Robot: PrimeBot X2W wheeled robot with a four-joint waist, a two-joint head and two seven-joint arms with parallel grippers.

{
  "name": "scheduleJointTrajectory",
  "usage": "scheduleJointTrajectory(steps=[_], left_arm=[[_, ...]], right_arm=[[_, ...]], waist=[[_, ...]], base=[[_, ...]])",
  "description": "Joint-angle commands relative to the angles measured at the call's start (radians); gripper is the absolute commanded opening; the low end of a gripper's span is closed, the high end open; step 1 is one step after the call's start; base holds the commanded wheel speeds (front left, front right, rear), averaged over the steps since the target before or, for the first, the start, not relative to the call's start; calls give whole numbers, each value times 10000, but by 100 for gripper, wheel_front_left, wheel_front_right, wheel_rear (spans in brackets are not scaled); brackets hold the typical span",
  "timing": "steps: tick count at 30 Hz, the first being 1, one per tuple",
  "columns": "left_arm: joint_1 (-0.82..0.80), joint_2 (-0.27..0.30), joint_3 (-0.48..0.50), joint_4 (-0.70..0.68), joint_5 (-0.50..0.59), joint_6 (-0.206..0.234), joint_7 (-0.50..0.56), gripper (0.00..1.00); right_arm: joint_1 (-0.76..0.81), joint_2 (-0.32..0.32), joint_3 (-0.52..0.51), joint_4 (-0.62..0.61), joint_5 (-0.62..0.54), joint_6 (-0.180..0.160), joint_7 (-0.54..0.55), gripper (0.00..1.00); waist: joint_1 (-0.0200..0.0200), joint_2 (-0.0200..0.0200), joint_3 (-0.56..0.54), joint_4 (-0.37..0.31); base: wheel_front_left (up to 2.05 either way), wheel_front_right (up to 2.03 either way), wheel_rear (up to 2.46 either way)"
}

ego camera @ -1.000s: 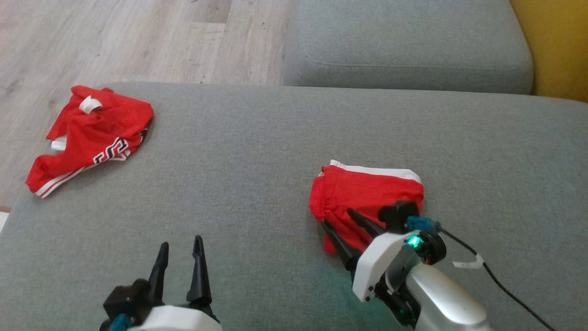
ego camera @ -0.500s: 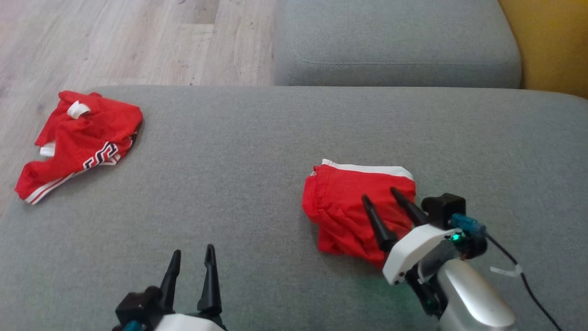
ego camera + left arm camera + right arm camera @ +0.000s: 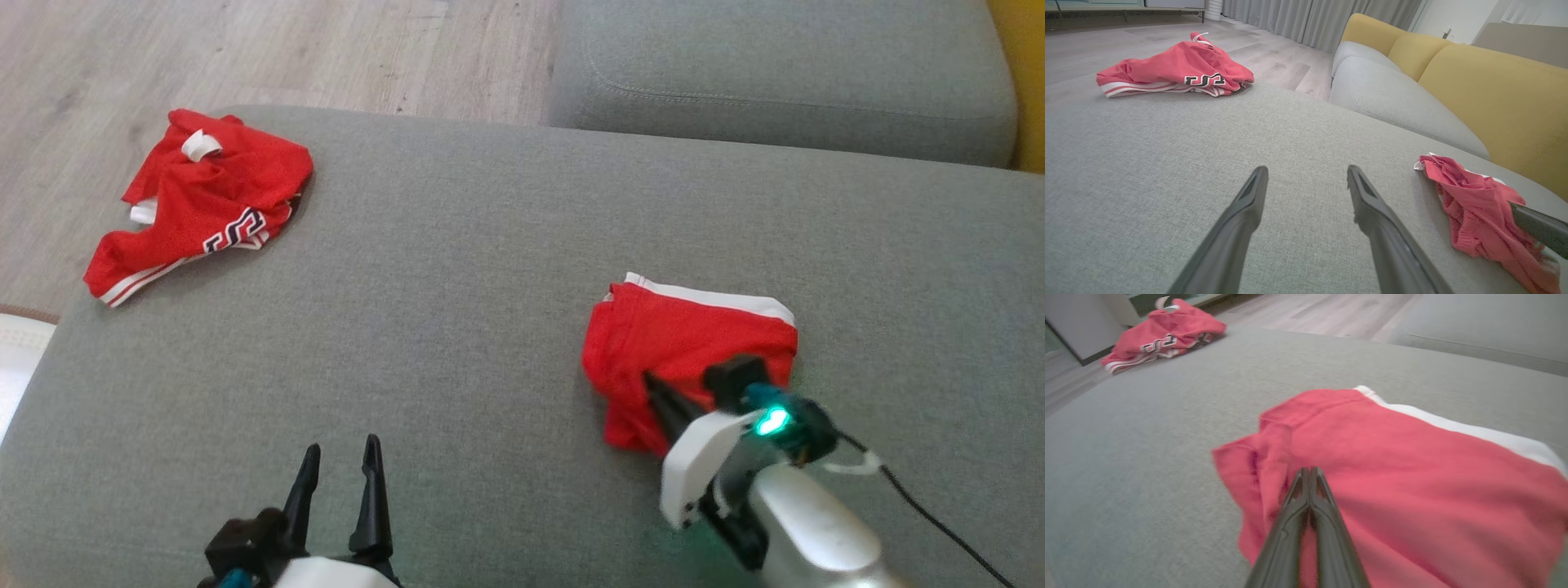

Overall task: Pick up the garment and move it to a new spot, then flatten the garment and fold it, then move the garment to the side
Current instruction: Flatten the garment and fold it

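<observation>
- Your right gripper [image 3: 1310, 470] has its two dark fingers pressed together with no gap, tips down on the folded red garment [image 3: 682, 331]; you cannot tell whether any cloth is pinched between them
- Your left gripper [image 3: 1306, 171] has its fingers spread wide apart with nothing between them, above bare grey fabric at the bottom left of the head view
- In the head view the garment sits right of centre, a folded red piece with a white band along its upper edge, lying on the large grey cushion [image 3: 457, 327]
- The right arm comes in from the lower right corner, a green light glowing on the wrist and a thin black cable [image 3: 922, 510] running off behind it
- At the upper left, well apart, a second red garment [image 3: 204, 196] with striped trim lies crumpled at the cushion's edge
- Beyond, you see the wood floor [image 3: 245, 49] and another grey seat cushion [image 3: 775, 73] at the upper right
</observation>
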Motion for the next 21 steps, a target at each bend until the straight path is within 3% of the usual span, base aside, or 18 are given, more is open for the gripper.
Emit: scheduleJointTrajectory(steps=[1, 8, 14, 17, 19, 20, 21], left_arm=[[-575, 81, 373, -249, 75, 35, -25, 100], [-564, 79, 441, -264, 80, 66, -49, 100], [-498, 74, 565, -268, 83, 85, -79, 100], [-473, 96, 641, -263, 113, 88, -93, 100], [-456, 122, 713, -255, 132, 98, -102, 100], [-442, 136, 750, -255, 140, 101, -106, 100], [-421, 157, 795, -257, 149, 111, -110, 100]], right_arm=[[-327, 106, 320, -272, 124, 39, -72, 0], [-146, 106, 2301, -468, 1107, 39, 35, 0], [-364, 106, 2507, -580, 1442, 39, -529, 0], [-467, 106, 2354, -725, 1487, 39, -943, 38], [-468, 106, 2176, -897, 1492, 39, -1137, 86], [-441, 106, 2059, -1041, 1506, 39, -1197, 100], [-395, 106, 1930, -1197, 1516, 39, -1233, 100]], waist=[[-1, 0, 18, 33], [-1, 0, 36, 13], [-1, 0, -33, -331], [-1, 0, -118, -543], [-1, 0, -198, -700], [-1, 0, -241, -776], [-1, 0, -287, -871]], base=[[0, 0, 0], [0, 0, 0], [0, 0, 0], [0, 0, 0], [0, 0, 0], [0, 0, 0], [0, 0, 0]])
